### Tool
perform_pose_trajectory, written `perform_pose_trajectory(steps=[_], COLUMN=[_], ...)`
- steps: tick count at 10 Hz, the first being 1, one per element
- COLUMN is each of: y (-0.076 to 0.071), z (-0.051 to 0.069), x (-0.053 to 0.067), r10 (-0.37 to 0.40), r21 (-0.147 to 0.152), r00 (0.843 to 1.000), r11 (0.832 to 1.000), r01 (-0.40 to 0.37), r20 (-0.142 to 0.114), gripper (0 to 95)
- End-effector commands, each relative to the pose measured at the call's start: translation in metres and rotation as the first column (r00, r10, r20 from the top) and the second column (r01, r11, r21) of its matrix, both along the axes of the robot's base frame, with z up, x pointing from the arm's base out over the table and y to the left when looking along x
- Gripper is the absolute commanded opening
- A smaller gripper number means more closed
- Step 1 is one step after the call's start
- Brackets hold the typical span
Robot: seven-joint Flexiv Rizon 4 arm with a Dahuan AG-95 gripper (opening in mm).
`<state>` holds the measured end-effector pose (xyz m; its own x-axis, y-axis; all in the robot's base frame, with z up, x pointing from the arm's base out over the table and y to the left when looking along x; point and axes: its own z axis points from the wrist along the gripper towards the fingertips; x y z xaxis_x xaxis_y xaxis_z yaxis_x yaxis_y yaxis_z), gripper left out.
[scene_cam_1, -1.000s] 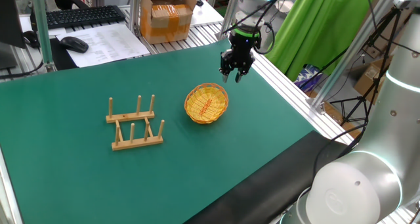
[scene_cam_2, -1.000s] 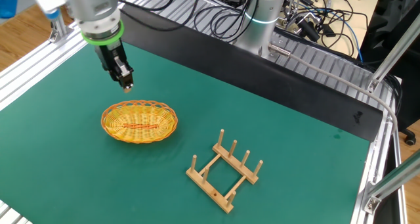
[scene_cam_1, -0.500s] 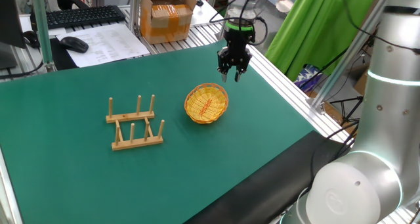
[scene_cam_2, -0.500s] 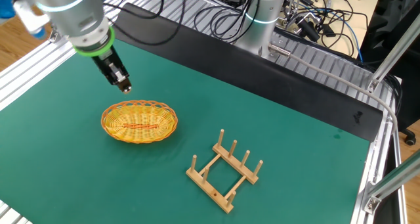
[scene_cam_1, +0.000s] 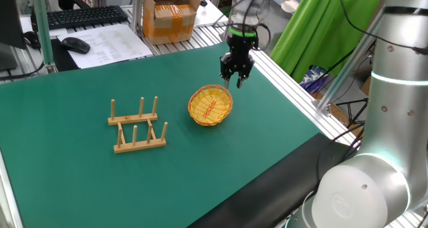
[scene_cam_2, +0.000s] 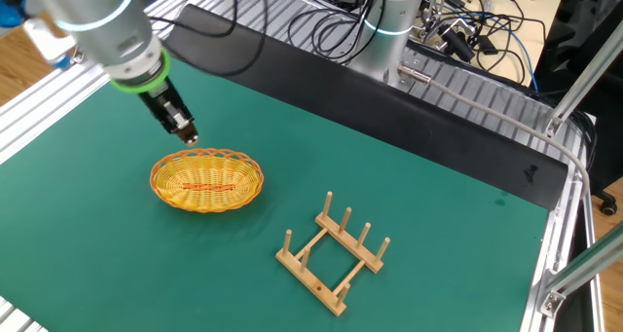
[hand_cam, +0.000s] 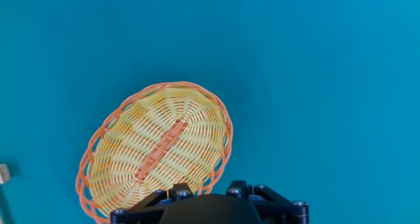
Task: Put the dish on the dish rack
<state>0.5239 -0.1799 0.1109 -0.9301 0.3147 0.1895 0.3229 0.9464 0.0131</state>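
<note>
End effector point(scene_cam_1: 235, 81) lower, nearer dish point(scene_cam_1: 210, 105)

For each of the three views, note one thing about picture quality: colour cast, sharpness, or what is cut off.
Hand view: the mat looks bright cyan-blue rather than green, and the dish is sharp, its lower edge cut off by the dark gripper body. One fixed view: even light, the grey arm housing large in the near corner. The other fixed view: the gripper sharp, no strong glare on the mat.
</note>
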Motion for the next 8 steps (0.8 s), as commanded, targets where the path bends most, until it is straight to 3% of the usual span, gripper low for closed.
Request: perform_pose_trajectory(steps=[1, 4, 8], y=[0.0, -0.001, -0.008], z=[-0.009, -0.026, -0.044], x=[0.006, 0.017, 0.027], r10=[-0.026, -0.032, -0.022], r21=[-0.028, -0.026, -0.023], r00=[0.994, 0.989, 0.985], r11=[0.999, 0.999, 0.999], r01=[0.029, 0.037, 0.026], r20=[0.105, 0.147, 0.169], gripper=[38.0, 38.0, 38.0])
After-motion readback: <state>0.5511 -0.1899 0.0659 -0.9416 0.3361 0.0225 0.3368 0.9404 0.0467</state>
